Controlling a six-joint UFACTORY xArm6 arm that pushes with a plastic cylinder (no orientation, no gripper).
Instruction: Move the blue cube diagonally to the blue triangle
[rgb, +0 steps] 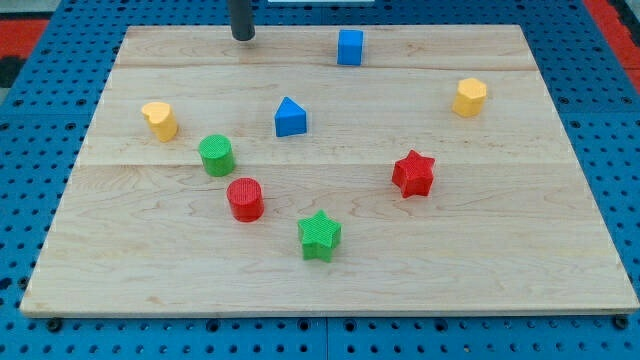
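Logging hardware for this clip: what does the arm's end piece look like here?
Only my tip and a short stretch of rod show at the view's top: a plain, dark grey, round, straight rod with a blunt end. No cables, markings or joints are visible; the rest is cropped out.

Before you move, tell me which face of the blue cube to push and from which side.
No grip here, only a push. Set my tip on the blue cube at its upper-right corner, coming from the view's top right: the blue triangle lies diagonally toward the bottom left, probably best reached by circling behind.

Pale wooden board (330, 285) on blue perforated base (40, 120); red patches at top corners.
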